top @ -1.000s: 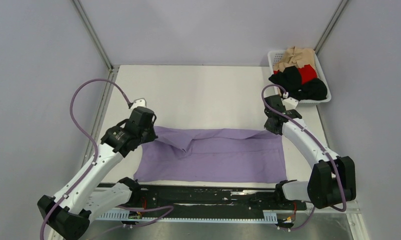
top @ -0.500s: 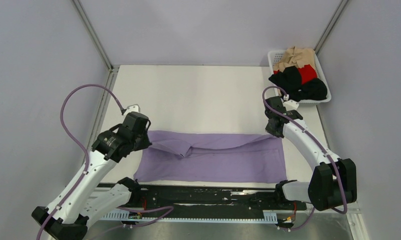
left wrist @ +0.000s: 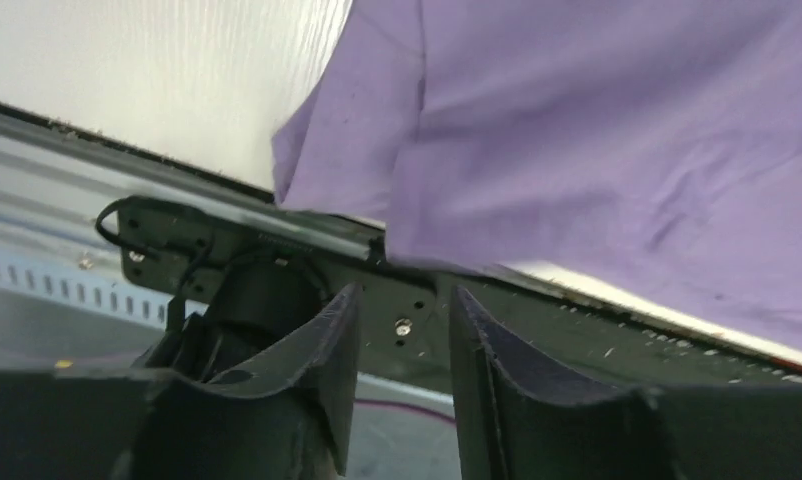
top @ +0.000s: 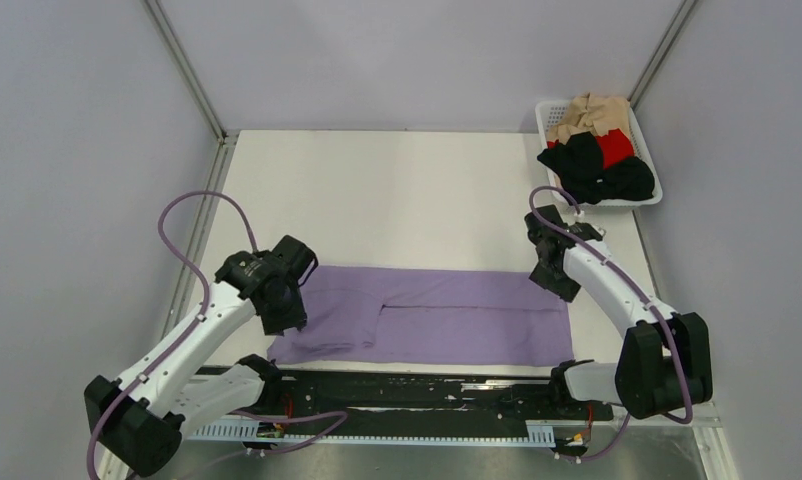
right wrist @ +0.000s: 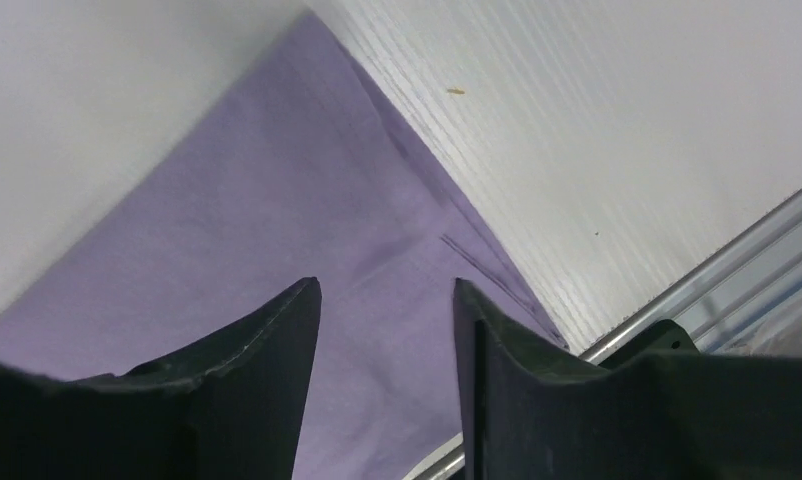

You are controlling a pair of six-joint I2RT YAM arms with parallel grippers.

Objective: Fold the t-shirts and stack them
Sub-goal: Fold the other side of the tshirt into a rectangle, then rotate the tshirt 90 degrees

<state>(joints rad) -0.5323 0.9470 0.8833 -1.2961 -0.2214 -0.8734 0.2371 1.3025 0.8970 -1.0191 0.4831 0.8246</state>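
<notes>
Lavender t-shirt (top: 427,318): just one, flat

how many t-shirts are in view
4: the lavender t-shirt flat on the table, near side; the tan t-shirt, red t-shirt and black t-shirt heaped in the basket, far right. Others may be hidden.

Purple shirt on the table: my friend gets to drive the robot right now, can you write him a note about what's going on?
Left gripper: open, empty, above the left end of the lavender shirt.
Right gripper: open, empty, at the shirt's far right corner.
Things: the lavender shirt lies flat as a long strip along the near edge of the table. The tan shirt, red shirt and black shirt are bunched in the white basket at the far right.
Done: one layer looks folded over lengthwise.
Left: probably fold the strip shorter, then fold the basket shirts and stack them all.
</notes>
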